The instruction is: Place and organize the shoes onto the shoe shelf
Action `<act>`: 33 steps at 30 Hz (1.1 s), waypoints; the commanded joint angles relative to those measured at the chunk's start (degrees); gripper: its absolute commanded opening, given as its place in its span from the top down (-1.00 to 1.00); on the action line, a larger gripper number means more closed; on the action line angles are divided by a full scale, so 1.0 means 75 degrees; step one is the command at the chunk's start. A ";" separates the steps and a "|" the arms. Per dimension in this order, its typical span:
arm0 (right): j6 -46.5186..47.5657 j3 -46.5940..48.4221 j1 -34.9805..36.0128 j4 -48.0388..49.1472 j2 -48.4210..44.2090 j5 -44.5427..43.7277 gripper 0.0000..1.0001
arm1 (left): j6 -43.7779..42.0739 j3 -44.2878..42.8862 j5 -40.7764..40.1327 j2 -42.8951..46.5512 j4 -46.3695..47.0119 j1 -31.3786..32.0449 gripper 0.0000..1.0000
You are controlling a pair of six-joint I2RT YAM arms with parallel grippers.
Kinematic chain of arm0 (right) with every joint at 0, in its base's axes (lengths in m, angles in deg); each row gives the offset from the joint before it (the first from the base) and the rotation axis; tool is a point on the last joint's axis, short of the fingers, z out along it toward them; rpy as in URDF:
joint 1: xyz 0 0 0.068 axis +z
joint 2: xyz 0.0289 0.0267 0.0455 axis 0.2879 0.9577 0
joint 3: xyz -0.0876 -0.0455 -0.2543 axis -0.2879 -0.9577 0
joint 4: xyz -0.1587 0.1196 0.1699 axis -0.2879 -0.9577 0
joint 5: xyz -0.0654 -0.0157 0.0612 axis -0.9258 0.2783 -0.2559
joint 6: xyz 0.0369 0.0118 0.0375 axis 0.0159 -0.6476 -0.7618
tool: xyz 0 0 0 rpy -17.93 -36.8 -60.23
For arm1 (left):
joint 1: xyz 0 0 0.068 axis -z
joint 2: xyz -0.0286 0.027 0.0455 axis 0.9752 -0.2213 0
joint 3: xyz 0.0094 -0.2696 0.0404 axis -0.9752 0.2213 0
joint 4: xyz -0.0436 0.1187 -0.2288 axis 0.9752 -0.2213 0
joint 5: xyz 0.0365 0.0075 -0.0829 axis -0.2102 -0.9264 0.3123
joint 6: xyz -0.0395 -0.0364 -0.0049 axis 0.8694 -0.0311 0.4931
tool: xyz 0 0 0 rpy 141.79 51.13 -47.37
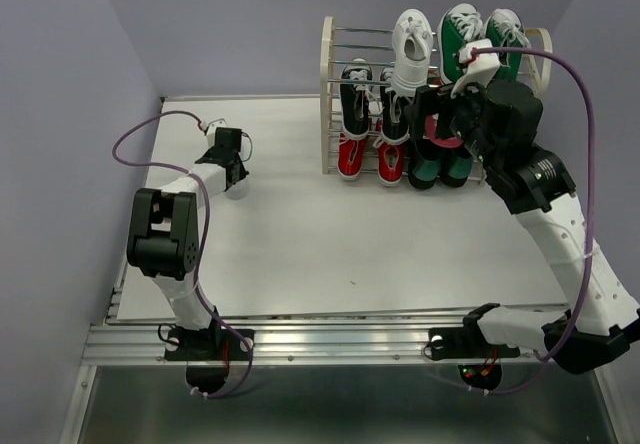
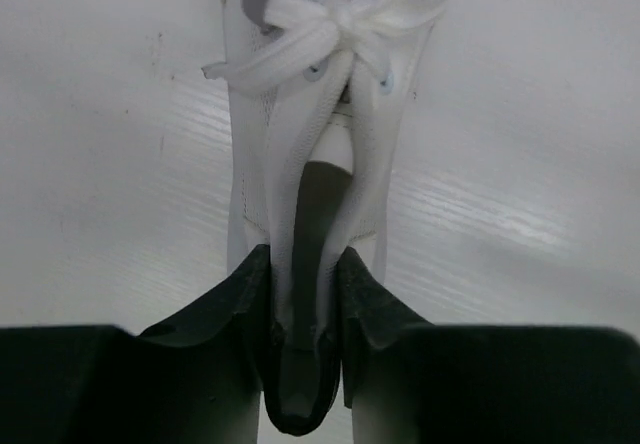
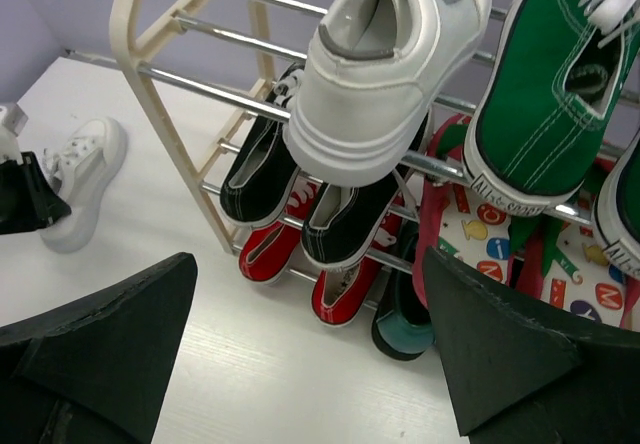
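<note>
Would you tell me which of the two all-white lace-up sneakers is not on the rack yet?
The white sneaker on the table, gripped at its heel by the left gripper; its mate rests on the top rods of the cream-framed shoe shelf.

Green sneakers, pink patterned flip-flops

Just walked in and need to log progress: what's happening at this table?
The left end effector is shut on a white sneaker resting on the table, away from the shoe shelf. The right end effector hangs open and empty in front of the shelf, which already holds the other white sneaker on top, plus the black pair and the red pair below.
</note>
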 commanded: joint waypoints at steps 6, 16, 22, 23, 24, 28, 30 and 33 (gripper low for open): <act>-0.0989 -0.1720 -0.0023 0.0870 -0.1284 -0.0091 -1.00 | -0.0434 0.0508 -0.0091 0.0732 0.0539 0.0659 1.00; -0.1600 -0.3667 -0.0023 0.1222 -0.1719 0.1152 -1.00 | 0.0678 0.2560 -0.0444 0.2993 0.0668 0.3892 1.00; -0.1553 -0.3925 -0.0023 0.1210 -0.1648 0.1140 -1.00 | 0.1546 0.3510 -0.0104 0.3790 0.0925 0.5826 1.00; -0.1553 -0.3949 -0.0023 0.1222 -0.1625 0.1163 -1.00 | 0.1616 0.3557 -0.0150 0.3826 0.0949 0.6003 1.00; -0.1576 -0.3949 -0.0023 0.1222 -0.1613 0.1163 -1.00 | 0.1651 0.3604 -0.0139 0.3838 0.0984 0.6132 1.00; -0.1611 -0.3972 -0.0023 0.1210 -0.1519 0.1105 -1.00 | 0.1454 0.3651 -0.0070 0.3663 0.0845 0.6367 0.95; -0.1623 -0.4007 -0.0023 0.1222 -0.1542 0.1105 -1.00 | 0.1417 0.3616 -0.0162 0.3639 0.0751 0.6496 1.00; -0.1635 -0.4077 -0.0023 0.1210 -0.1601 0.1046 -1.00 | 0.1277 0.3337 -0.0442 0.3790 0.0552 0.6917 1.00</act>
